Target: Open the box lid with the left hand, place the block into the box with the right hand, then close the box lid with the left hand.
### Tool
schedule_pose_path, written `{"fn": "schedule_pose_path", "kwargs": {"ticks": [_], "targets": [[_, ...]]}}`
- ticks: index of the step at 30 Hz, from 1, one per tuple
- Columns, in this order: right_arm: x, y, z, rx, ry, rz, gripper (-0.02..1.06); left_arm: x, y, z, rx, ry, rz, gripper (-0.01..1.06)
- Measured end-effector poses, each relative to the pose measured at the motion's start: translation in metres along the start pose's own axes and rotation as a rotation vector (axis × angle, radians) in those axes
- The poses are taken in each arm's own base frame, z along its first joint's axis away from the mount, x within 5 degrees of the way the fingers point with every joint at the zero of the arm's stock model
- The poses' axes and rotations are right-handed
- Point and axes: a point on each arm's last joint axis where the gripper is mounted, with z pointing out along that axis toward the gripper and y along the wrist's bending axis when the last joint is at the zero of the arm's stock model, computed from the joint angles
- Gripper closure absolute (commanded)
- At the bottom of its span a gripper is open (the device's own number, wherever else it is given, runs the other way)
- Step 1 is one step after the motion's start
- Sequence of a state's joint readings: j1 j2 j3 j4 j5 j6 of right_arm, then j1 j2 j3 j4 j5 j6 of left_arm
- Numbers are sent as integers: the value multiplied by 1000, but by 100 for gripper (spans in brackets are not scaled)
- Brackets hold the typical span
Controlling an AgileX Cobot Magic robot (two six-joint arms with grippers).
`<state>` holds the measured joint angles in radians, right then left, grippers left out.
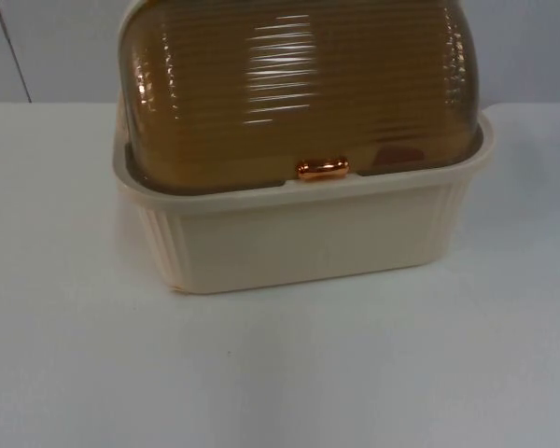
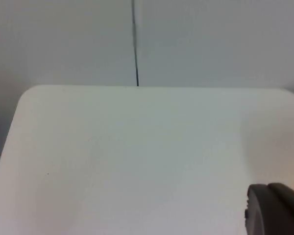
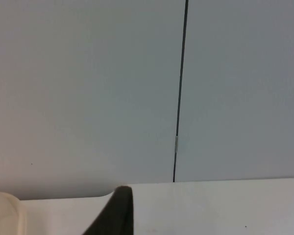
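The box point(image 1: 303, 233) is seen with its brown lid point(image 1: 299, 93) shut, open table point(image 1: 280, 373) before it. The left gripper point(image 2: 274, 210) is shut; whether the right gripper point(image 3: 115, 215) is spread cannot be told.

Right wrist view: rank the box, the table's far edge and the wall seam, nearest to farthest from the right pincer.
1. Box, close beside the right pincer.
2. Table's far edge, behind the pincer.
3. Wall seam, on the partition beyond the table.
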<state>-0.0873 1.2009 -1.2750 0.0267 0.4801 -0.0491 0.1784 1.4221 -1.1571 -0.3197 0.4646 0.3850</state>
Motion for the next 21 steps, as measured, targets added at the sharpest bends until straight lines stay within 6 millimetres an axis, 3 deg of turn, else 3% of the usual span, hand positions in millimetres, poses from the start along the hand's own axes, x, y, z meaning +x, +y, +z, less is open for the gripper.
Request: {"fn": "schedule_pose_path", "kwargs": {"ticks": [3, 11, 14, 15, 17, 18, 19, 20, 21], "targets": [[0, 0, 0, 0, 0, 0, 0, -3, -15, 2, 1, -19, 66, 105], [0, 0, 0, -2, 2, 3, 0, -10, -11, 1, -24, -97, 10, 105], [0, 0, 0, -2, 2, 3, 0, -10, -11, 1, -22, -97, -20, 99], [0, 0, 0, -2, 2, 3, 0, -10, -11, 1, -22, -97, -34, 93], [0, 0, 0, -2, 2, 3, 0, -10, -11, 1, -20, -96, -47, 68], [0, 0, 0, -2, 2, 3, 0, -10, -13, 1, -16, -93, -47, 49], [0, 0, 0, -2, 2, 3, 0, -10, -13, 1, -16, -93, -47, 18], [0, 0, 0, -2, 2, 3, 0, -10, -15, 1, -9, -92, -47, 18], [0, 0, 0, -2, 2, 3, 0, -10, -18, 2, -2, -92, -45, 6]]}}
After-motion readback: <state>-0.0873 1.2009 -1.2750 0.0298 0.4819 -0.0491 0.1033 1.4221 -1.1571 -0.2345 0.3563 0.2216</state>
